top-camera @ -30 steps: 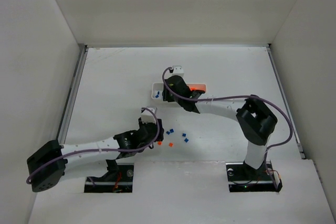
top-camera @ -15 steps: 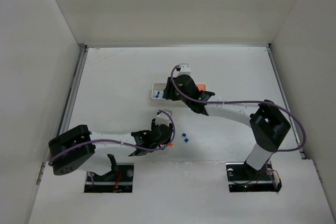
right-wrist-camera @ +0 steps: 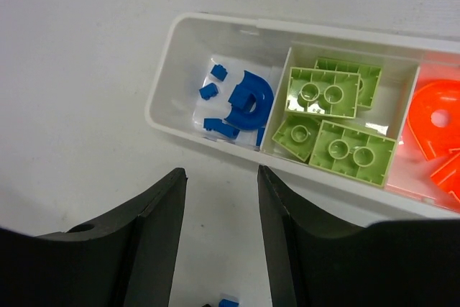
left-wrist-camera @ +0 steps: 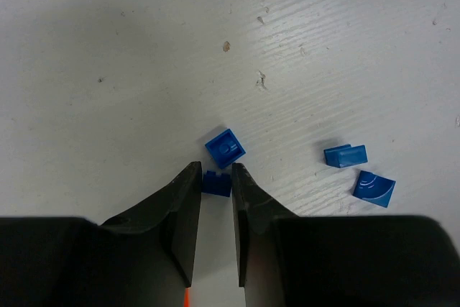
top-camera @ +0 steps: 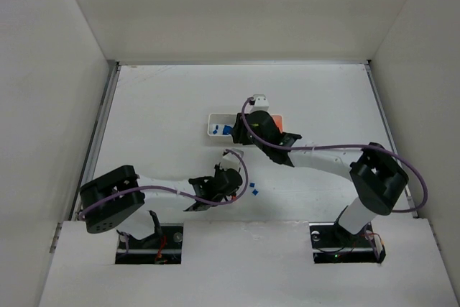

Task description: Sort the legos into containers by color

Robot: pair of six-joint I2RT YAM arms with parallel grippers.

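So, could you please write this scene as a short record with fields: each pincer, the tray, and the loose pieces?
left pincer: closed on a small blue lego that lies on the table
right pincer: open, empty, above the table near the tray's blue end
tray: three compartments, holding blue pieces, green bricks, orange pieces
loose on table: square blue lego, blue block, curved blue lego
also: orange sliver between the left fingers

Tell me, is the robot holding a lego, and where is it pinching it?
The left gripper pinches a small blue lego by its opposite sides, at the jaws' tips. The right gripper holds nothing.
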